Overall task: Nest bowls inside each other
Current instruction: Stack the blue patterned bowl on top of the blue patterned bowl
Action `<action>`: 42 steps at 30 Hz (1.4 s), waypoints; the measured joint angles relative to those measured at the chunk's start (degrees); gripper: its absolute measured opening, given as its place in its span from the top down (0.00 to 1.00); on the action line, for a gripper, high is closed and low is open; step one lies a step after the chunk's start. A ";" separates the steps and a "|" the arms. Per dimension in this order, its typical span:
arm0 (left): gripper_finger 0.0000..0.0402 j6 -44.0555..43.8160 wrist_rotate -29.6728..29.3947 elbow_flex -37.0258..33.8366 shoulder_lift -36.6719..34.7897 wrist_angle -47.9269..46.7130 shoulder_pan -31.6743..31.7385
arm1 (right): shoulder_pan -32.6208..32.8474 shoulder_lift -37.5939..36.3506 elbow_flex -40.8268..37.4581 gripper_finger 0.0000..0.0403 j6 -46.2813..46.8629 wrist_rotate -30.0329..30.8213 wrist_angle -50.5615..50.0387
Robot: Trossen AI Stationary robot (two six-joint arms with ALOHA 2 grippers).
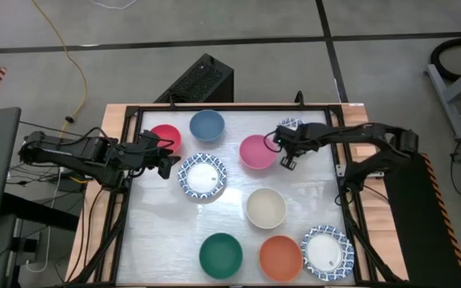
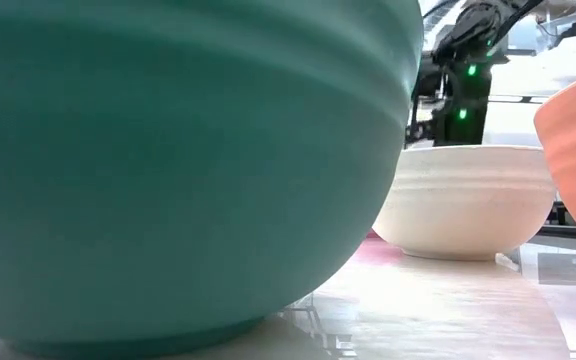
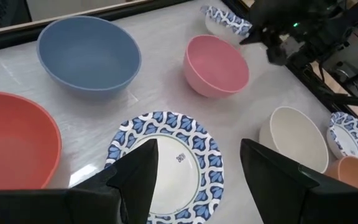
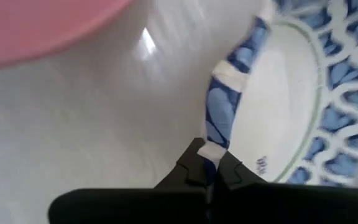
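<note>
Presently the right claw (image 4: 209, 167) is clamped on the rim of a blue-patterned plate (image 4: 291, 93), just beside the pink bowl (image 1: 258, 151). Farther across the desk (image 1: 166, 228), the left claw (image 3: 194, 171) stands wide above another patterned plate (image 3: 166, 162).

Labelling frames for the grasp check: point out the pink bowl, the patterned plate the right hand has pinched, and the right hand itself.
pink bowl (image 1: 258, 151): high view, inside of the bowl.
blue-patterned plate (image 4: 225, 102): right wrist view, on the pinched rim.
right hand (image 4: 209, 167): right wrist view, between the fingertips shut on the rim.
</note>
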 joint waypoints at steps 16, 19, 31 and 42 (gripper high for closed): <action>0.46 1.81 4.33 0.00 2.77 17.99 3.52 | 4.42 -11.03 13.88 0.98 -10.55 0.33 -4.63; 0.46 0.50 6.67 0.00 3.77 19.90 5.63 | 7.38 -10.41 15.86 0.98 -14.60 1.30 -4.26; 0.46 -2.93 12.90 0.00 6.23 20.77 12.32 | 17.62 -4.71 20.50 0.98 -30.52 8.28 -3.63; 0.46 -3.98 16.61 0.00 7.16 20.83 15.45 | 22.11 2.04 25.12 0.98 -49.18 9.06 -1.29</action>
